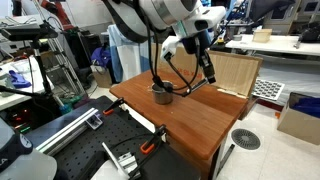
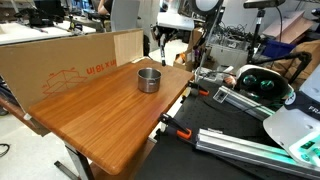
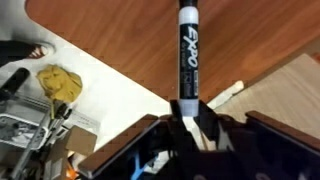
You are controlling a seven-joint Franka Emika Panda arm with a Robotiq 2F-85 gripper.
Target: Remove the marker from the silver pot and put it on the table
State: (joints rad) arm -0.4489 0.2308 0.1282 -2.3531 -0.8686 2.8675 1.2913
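My gripper [image 3: 188, 112] is shut on the marker [image 3: 188, 50], a black EXPO pen with a black cap that points away from the jaws in the wrist view. In an exterior view the gripper [image 1: 207, 68] hangs above the far right part of the reddish-brown table [image 1: 190, 115], well to the right of the silver pot [image 1: 162, 94] and higher than it. The pot [image 2: 149, 79] stands upright on the table [image 2: 100, 115], and the gripper [image 2: 164, 42] is behind it near the table's far edge. I can see inside the pot.
A flattened cardboard box [image 1: 236, 72] stands upright along the table's far side and shows in the other exterior view too [image 2: 70, 60]. A black perforated bench [image 1: 100, 140] with clamps and metal rails adjoins the table. Pale floor [image 3: 80, 60] lies below the table edge.
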